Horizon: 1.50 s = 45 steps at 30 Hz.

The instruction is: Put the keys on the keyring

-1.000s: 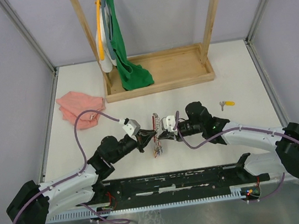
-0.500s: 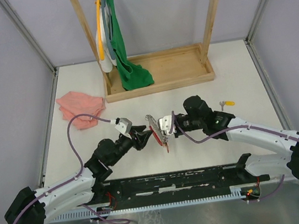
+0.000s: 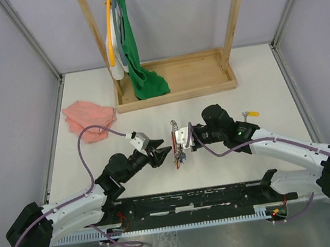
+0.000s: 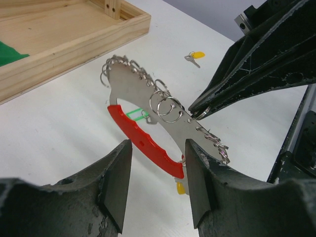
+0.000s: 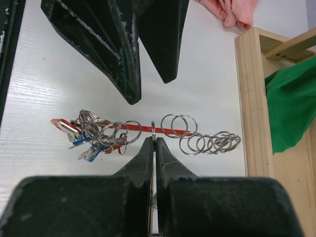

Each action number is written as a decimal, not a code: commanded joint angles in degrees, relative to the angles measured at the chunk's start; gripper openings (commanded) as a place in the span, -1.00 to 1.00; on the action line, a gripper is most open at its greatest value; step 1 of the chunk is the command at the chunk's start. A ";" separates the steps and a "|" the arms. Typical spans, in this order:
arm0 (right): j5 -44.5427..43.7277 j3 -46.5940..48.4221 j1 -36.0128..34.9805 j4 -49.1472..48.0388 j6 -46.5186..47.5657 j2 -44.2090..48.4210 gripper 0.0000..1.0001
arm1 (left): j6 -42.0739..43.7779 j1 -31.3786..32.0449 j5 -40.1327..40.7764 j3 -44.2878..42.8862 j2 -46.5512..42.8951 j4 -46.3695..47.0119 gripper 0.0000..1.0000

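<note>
The right claw (image 5: 154, 140) was seen pressed together, clamped on the thin grey edge of the keyring (image 4: 143, 96). The loop was held up on edge above the tabletop (image 3: 257, 80), on the near side of the wooden tray (image 3: 176, 96). From the right wrist view the loop was seen edge-on, with small split rings strung along it. A bunch of tagged keys (image 5: 86, 143) was gathered at the end farther from the tray.

The left claw (image 4: 157, 148) was seen with its jaws apart, facing the red part of the loop from the other side. The loop was framed in the gap between the fingers, but no contact could be made out.

One more key, yellow-tagged (image 3: 251, 113), was seen lying loose on the tabletop. It lay in front of the tray's right near corner, beyond the right arm and well apart from both claws.

The step in hand was judged to be a change of grip, the loop being carried by the right claw alone and the left one freed. The next move was judged to call for the left claw to close on the loop again, so that the right one could let go. A pinch of the loose key by its tag would be needed later so that its hole could be presented to the loop, which had to be kept steady. The reach for the right arm was judged the awkward part.
</note>
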State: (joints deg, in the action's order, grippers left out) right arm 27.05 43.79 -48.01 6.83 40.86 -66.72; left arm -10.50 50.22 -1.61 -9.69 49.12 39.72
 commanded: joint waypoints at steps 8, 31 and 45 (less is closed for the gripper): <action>3.61 -5.77 1.31 -18.09 -8.30 3.87 -0.99 | 13.42 -0.16 -6.97 3.18 -1.44 15.17 0.00; 16.56 -14.67 5.82 -41.65 -26.81 3.78 -0.98 | 20.59 -1.10 -16.95 0.41 0.34 15.23 -0.25; 19.80 -13.84 5.78 -42.41 -26.87 1.87 -0.98 | 20.10 -2.32 -16.98 -0.04 2.36 17.76 -0.38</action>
State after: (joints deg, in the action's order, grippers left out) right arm 44.12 28.29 -42.37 -29.56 15.42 -64.62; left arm 7.90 48.62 -17.52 -7.66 50.87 53.45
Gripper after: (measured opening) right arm 0.015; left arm 0.326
